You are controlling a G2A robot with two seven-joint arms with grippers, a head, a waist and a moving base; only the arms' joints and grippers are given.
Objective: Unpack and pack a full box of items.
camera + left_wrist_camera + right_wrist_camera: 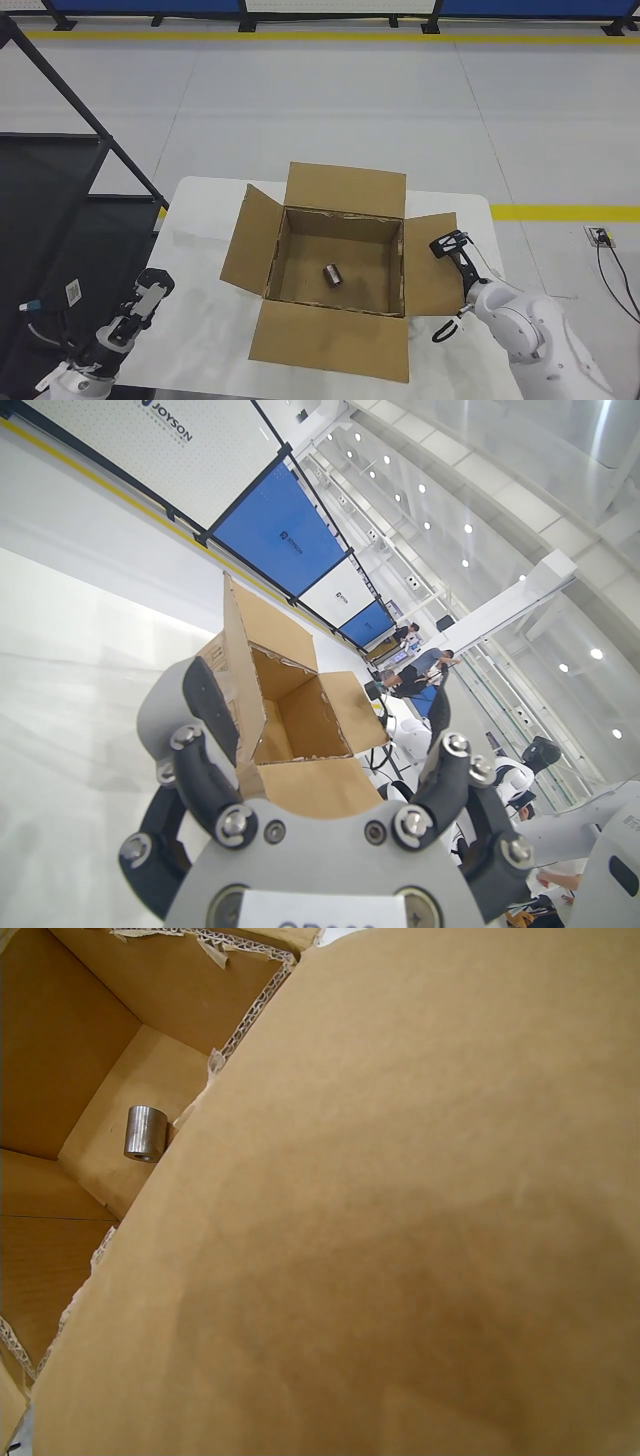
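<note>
The box (335, 345) stands on the tabletop (200, 215) with all four flaps folded out, and on its floor lies a single metal cylinder (332, 274); judging from that, the task is either at the tail of the unpacking, with one last piece to lift out, or at the very start of the packing, and I cannot say which; in both cases some of the work is left and the flaps are not yet closed. The right pincer (450, 245) hangs just above the side flap (400, 1178) nearest it, with the cylinder beyond that flap's edge and below, down inside the box; whether this pincer is wide or narrow I cannot tell. The left pincer (158, 282) is spread wide and holds nothing; it sits well apart from the box, on the opposite side, with the open mouth of the box ahead of it. The cylinder is short and stubby and appears to lie on its side; its long axis seems to run along the box floor, crosswise to the right pincer rather than toward it; its bored end face shows in the right wrist view.
</note>
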